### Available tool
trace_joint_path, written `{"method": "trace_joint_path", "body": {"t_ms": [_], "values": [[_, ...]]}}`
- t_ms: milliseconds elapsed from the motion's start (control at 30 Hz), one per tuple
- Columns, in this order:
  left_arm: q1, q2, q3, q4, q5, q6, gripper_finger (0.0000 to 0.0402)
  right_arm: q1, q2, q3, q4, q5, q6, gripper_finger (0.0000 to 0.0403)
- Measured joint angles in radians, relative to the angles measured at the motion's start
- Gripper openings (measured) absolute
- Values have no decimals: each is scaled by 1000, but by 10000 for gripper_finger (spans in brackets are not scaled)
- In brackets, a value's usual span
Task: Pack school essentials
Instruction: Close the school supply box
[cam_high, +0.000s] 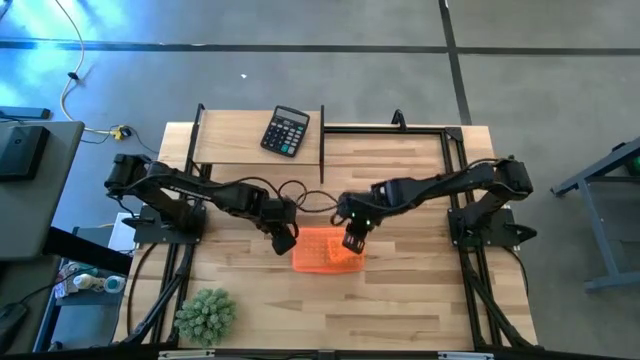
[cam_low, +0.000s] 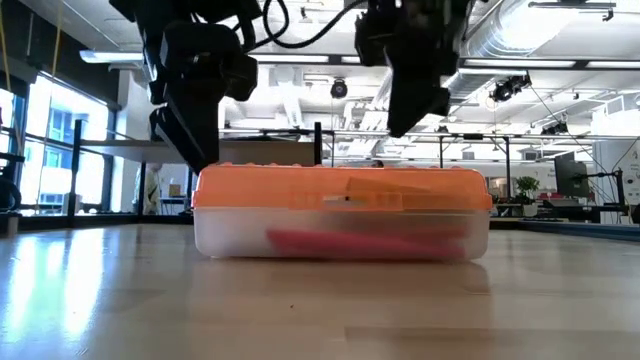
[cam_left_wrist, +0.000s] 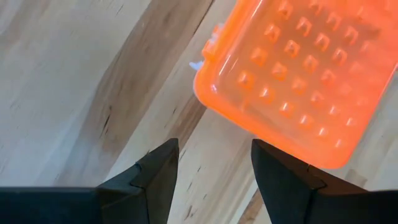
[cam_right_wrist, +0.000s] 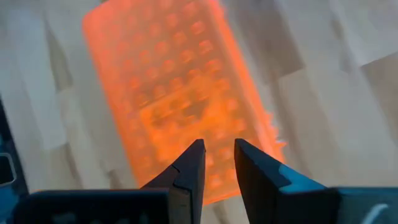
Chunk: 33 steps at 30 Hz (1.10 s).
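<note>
A pencil box with an orange studded lid (cam_high: 325, 250) and a clear base (cam_low: 340, 235) lies shut in the middle of the table, resting on its base. A pink-red long thing (cam_low: 365, 241) shows through the base; the other stationery is hidden or out of view. My left gripper (cam_high: 283, 241) (cam_left_wrist: 214, 171) is open and hangs over bare table just off the box's left end (cam_left_wrist: 211, 81). My right gripper (cam_high: 353, 243) (cam_right_wrist: 217, 165) hovers above the lid (cam_right_wrist: 174, 93), nearer its right end, its fingers a narrow gap apart, clear of the lid in the low view (cam_low: 405, 120).
A black calculator (cam_high: 286, 131) lies on the light board at the table's far side. A spiky green plant (cam_high: 205, 315) stands at the near left corner. Black frame rails (cam_high: 455, 160) run along the far and side edges. Bare wood lies in front of the box.
</note>
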Motion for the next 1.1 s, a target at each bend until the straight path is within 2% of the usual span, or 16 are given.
{"method": "trace_joint_path", "body": {"t_ms": [267, 467, 767, 867, 1100], "values": [[2, -1, 0, 28, -4, 26, 190, 98, 8, 0, 20, 7, 38, 78], [2, -1, 0, 89, -5, 26, 190, 129, 70, 0, 38, 12, 15, 78], [-13, -1, 0, 115, 33, 10, 190, 136, 118, -2, 60, 21, -9, 78], [-37, -1, 0, 166, 68, 9, 190, 128, 118, -2, 59, 32, -9, 78], [-80, -1, 0, 314, 66, 12, 190, 111, 132, -2, 60, 50, -3, 78]]}}
